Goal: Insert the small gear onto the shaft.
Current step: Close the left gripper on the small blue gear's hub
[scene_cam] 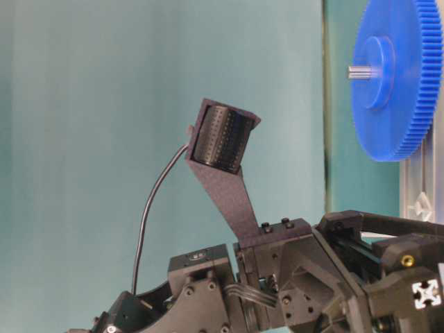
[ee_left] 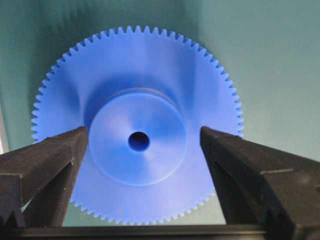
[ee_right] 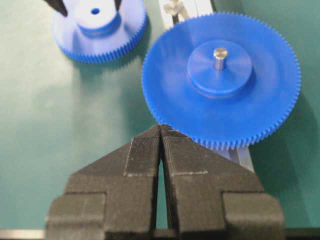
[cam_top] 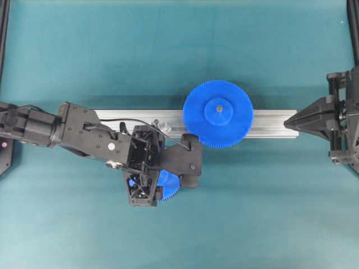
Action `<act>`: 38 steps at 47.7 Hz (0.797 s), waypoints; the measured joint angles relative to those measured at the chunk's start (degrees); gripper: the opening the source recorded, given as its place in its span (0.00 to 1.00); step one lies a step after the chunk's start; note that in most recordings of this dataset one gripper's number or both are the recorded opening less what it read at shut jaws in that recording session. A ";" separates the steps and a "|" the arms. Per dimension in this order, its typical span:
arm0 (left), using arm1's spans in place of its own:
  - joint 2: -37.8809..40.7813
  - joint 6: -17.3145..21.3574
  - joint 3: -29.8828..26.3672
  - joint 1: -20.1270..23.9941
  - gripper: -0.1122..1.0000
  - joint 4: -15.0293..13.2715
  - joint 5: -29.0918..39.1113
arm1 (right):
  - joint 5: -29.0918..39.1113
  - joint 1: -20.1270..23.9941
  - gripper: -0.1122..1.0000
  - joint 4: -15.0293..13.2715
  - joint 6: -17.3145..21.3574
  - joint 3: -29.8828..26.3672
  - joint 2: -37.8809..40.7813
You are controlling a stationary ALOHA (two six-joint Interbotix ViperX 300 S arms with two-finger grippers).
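- Left gripper (ee_left: 142, 150) jaws spread around the small gear's (ee_left: 136, 130) hub, gear flat on the mat, not gripped.
- Shaft (cam_top: 163, 125) bare on the rail; insertion undone.
- Right gripper (ee_right: 160, 131) pressed together, idle far right.

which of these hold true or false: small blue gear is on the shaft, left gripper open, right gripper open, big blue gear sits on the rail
1. The small blue plastic gear sits on the thin silvery metal shaft. False: it lies flat on the teal mat, off the shaft.
2. The left gripper is open, its fingers either side of the gear's hub. True.
3. The right gripper is open. False: its jaws are shut, holding nothing.
4. The wide blue gear with the grey pin rests on the aluminium rail. True.
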 measured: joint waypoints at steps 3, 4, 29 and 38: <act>0.09 0.00 0.00 0.00 0.93 -0.09 0.09 | 0.09 0.09 0.16 0.00 0.00 0.00 -0.18; 0.09 0.00 0.00 0.00 0.93 0.00 0.00 | 0.09 0.00 0.16 0.00 0.18 0.00 -0.26; 1.23 -0.35 1.23 0.09 0.93 0.00 -0.35 | 0.18 0.00 0.16 0.00 0.00 0.09 -0.53; 1.14 -1.05 1.67 0.00 0.93 0.00 -1.93 | 0.26 0.00 0.16 0.00 0.18 0.09 -0.53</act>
